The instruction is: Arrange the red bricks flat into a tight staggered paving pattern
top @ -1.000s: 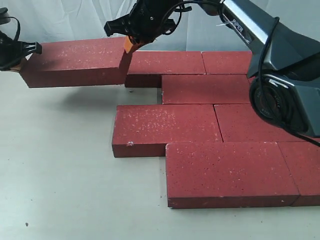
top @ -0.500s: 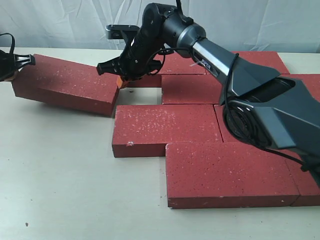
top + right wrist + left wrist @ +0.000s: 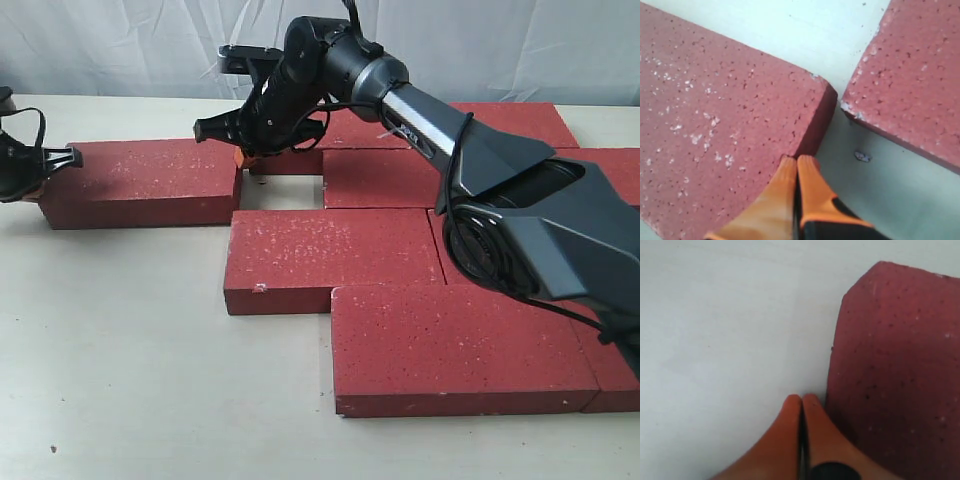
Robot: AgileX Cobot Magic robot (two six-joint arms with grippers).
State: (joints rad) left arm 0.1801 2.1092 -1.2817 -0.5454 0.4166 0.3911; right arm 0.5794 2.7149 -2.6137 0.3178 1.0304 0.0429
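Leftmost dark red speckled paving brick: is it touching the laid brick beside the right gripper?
Apart. The right wrist view shows pale table between the leftmost dark red brick and the neighbouring brick, by the shut right gripper.

At the left of the exterior view we see a lone brick (image 3: 140, 182) lying flat on the table (image 3: 120, 380). To its right, across a gap of bare table, lies the back-row brick (image 3: 390, 178). Lower in the frame come the middle brick (image 3: 330, 250) and then the front brick (image 3: 450, 345), each offset sideways from its neighbour. The left gripper (image 3: 70, 157) sits at the lone brick's left end and the right gripper (image 3: 240, 155) at its right end.
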